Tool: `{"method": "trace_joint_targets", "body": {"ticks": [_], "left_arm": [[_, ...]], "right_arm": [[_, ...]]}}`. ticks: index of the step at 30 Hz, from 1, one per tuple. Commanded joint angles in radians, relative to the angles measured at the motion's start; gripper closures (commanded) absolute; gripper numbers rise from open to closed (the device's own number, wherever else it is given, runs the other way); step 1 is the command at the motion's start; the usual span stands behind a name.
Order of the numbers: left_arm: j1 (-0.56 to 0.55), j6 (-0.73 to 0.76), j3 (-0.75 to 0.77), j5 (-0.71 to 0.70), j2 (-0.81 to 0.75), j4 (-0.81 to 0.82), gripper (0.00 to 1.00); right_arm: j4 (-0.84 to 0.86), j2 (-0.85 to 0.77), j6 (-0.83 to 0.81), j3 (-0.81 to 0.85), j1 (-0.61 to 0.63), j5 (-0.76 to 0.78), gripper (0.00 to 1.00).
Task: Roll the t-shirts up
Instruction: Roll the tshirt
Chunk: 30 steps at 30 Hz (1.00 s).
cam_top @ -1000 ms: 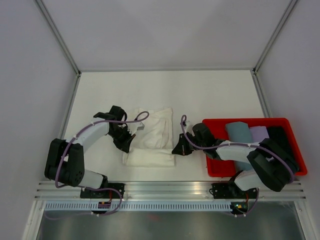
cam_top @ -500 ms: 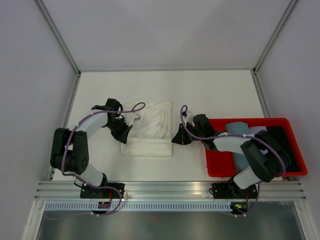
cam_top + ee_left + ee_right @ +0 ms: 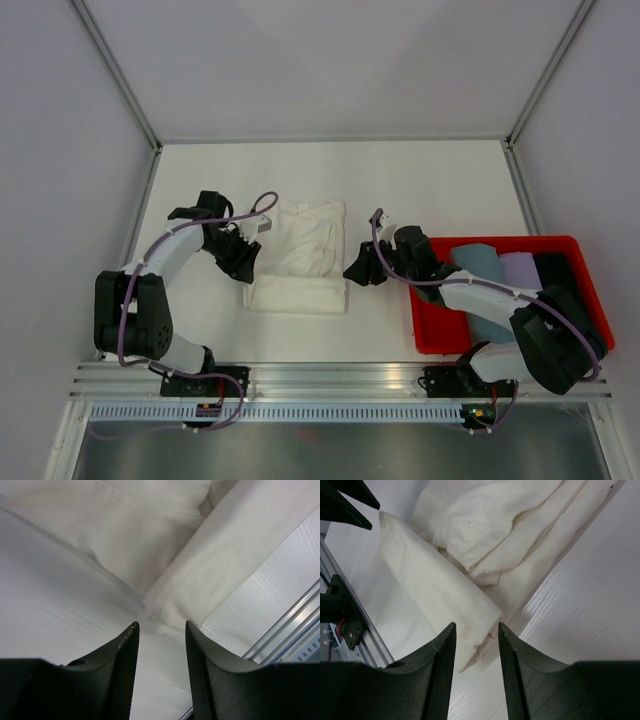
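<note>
A cream-white t-shirt (image 3: 300,262) lies on the white table between my two arms, its near edge rolled into a thick band (image 3: 296,296). My left gripper (image 3: 243,270) is open and empty just left of the roll's left end; that end shows in the left wrist view (image 3: 210,570). My right gripper (image 3: 352,274) is open and empty at the roll's right end, which shows in the right wrist view (image 3: 440,590) just ahead of the fingertips. The flat folded part shows beyond the roll (image 3: 485,525).
A red bin (image 3: 432,338) stands at the right, holding rolled garments in grey-blue (image 3: 480,268), lilac (image 3: 520,270) and black (image 3: 556,272). An aluminium rail (image 3: 340,380) runs along the table's near edge. White walls enclose the table on three sides.
Both grippers have moved farther up the table, and the t-shirt and its roll have shifted a little farther back with them. The left gripper has also shifted slightly to the left.
</note>
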Motion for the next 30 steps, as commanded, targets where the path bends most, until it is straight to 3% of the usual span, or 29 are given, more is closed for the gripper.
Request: {"method": "trace_joint_targets", "body": {"ticks": [1,10,14,23,25,27,28,30], "left_arm": [[0.011,-0.095,-0.021,-0.014,-0.083,-0.001,0.52],[0.018,-0.175,-0.115,-0.061,-0.028,0.106,0.53],[0.016,-0.181,-0.089,-0.036,-0.006,0.106,0.66],[0.005,-0.166,-0.061,0.013,0.049,0.068,0.68],[0.004,-0.164,-0.057,0.013,0.064,0.068,0.7],[0.001,-0.158,-0.051,0.021,0.087,0.066,0.8],[0.001,-0.16,-0.046,0.022,0.092,0.065,0.95],[0.001,-0.157,-0.046,0.024,0.092,0.066,0.98]], "right_arm": [[-0.053,-0.019,0.002,-0.009,0.055,0.057,0.54],[-0.011,0.073,0.046,-0.026,0.116,0.093,0.53],[-0.005,0.119,0.063,-0.034,0.118,0.082,0.53],[0.097,0.135,0.108,-0.077,0.134,0.033,0.56],[0.12,0.155,0.111,-0.074,0.136,0.03,0.66],[0.129,0.184,0.114,-0.058,0.136,0.013,0.79],[0.129,0.191,0.114,-0.049,0.136,0.001,0.84],[0.127,0.193,0.115,-0.044,0.136,-0.015,0.99]]}}
